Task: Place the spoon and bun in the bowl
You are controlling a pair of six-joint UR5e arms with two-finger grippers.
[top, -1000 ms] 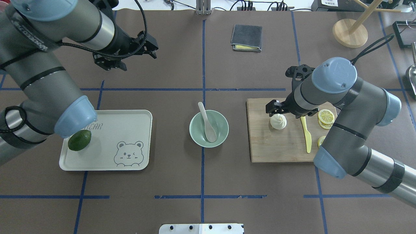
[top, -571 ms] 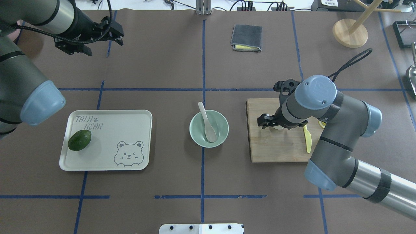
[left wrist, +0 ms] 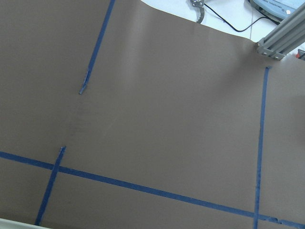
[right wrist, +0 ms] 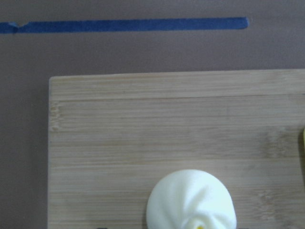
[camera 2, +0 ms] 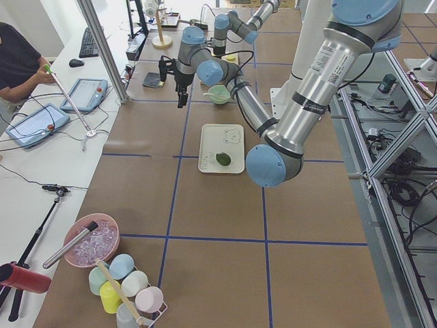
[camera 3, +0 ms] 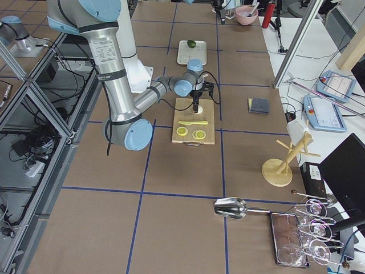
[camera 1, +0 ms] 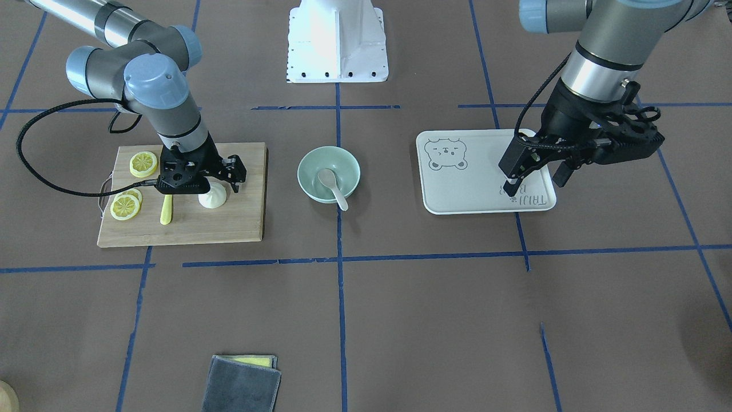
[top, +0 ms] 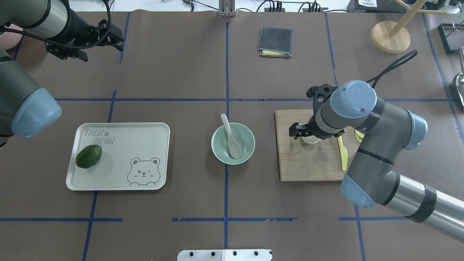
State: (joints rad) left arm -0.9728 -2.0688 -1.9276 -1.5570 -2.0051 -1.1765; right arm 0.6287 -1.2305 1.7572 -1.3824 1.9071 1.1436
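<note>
We are holding our right gripper (camera 1: 220,183) low over the bamboo cutting board (camera 1: 229,223), its jaws standing apart on either side of the steamed bun (camera 1: 213,198), which is sitting on the board beside the yellow plastic knife (camera 1: 166,210). The white soup spoon (camera 1: 331,182) is lying in the mint-green bowl (camera 1: 302,169), scoop down and handle leaning over the rim. We are hanging our left gripper (camera 1: 536,180) raised, fingers spread and gripping nothing, well apart from the bowl.
</note>
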